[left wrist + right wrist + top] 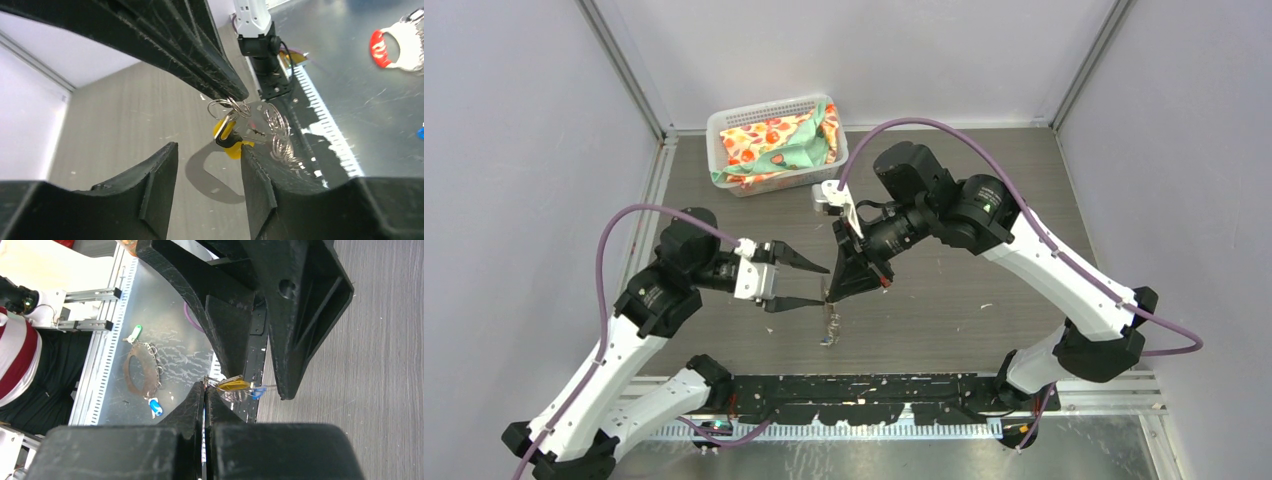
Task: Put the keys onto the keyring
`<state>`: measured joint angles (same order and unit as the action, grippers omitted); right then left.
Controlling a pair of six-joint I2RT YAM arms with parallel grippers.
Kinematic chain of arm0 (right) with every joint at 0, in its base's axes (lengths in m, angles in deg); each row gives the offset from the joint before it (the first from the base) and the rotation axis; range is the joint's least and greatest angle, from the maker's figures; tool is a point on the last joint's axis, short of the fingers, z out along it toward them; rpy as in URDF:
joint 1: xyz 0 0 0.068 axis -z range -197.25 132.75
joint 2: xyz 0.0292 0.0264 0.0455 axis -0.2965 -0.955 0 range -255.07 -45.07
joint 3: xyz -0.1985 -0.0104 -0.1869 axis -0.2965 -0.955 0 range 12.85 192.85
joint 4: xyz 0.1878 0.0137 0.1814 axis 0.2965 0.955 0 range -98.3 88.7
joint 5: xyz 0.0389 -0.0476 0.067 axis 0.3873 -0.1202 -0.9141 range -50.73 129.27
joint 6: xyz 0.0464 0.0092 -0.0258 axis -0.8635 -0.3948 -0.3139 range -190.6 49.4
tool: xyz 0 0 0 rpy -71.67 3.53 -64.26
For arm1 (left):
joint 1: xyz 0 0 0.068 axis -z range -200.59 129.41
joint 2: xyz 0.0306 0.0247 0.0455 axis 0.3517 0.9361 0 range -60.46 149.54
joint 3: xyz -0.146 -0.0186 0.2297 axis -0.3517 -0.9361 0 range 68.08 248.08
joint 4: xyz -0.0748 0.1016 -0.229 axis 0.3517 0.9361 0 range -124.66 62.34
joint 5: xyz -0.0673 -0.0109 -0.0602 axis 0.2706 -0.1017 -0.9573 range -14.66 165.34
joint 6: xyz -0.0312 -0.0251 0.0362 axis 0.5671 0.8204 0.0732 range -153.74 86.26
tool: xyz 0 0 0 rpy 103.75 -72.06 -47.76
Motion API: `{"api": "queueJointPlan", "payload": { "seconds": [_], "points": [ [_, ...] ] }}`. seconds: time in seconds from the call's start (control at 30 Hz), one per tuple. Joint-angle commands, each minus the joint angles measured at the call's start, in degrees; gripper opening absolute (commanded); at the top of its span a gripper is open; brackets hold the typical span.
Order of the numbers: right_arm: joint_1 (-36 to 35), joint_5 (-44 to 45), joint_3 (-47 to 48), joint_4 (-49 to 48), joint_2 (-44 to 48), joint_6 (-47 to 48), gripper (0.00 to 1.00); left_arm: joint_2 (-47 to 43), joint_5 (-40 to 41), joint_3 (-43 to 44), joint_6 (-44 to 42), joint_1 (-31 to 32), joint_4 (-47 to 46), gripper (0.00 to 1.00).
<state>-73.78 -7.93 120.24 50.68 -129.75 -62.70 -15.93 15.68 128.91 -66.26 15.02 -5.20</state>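
Hanging over the middle of the table (984,190) in the top view, the right gripper (831,295) has its jaws pressed together and something pale, apparently the keyring (831,326), dangles just below its tip, though the piece is too small there to be sure. The left gripper (826,283) sits just beside it with its fingers spread apart and the hanging piece at their tips. From the left wrist, the right arm's closed tip pinches a small wire loop, and from it hang the flat silvery keyring and the yellow key (226,136), all lifted off the table and just ahead of the left's own parted fingers. From the right wrist, the two shut fingers meet at the yellow key's end, with the blue key (257,392) apart from it on the far side, and both are seen between the left's open fingers. The step in hand looks like threading keys onto the ring, one arm holding the bunch for the other. The next move probably calls for the left jaws to close finely on one key or loop without knocking the bunch loose.
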Motion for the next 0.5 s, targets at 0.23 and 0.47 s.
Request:
{"api": "queueJointPlan", "payload": {
  "seconds": [0.23,0.47],
  "points": [
    [-0.1,1.7,4.0,0.8,-0.3,1.3,0.01,-1.0,-7.6,0.1,11.0,0.0,-3.0,0.45],
    [-0.1,2.8,4.9,0.9,-1.1,1.0,0.01,-1.3,-5.4,-0.9,10.9,0.0,-5.5,0.38]
  ]
}}
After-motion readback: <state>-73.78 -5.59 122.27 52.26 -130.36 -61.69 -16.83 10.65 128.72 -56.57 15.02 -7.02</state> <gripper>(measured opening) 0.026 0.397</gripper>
